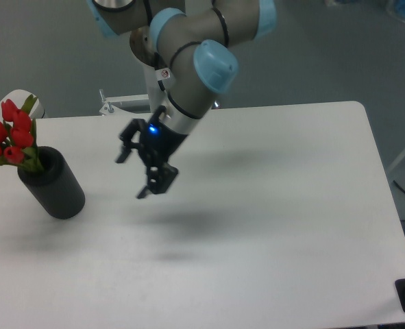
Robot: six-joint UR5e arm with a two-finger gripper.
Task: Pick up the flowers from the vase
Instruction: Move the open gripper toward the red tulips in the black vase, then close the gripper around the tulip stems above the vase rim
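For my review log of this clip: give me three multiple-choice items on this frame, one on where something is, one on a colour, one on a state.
1. Where does the vase stand on the table?
A. near the left edge
B. at the centre
C. at the right edge

2. What colour are the flowers?
A. yellow
B. red
C. white

3. What is the gripper holding?
A. the flowers
B. the vase
C. nothing

Answers: 1 A, the black cylinder sits at the far left of the white top. 2 B, the buds are bright red with green leaves. 3 C, its fingers are spread in the air right of the vase, and the flowers are in the vase.
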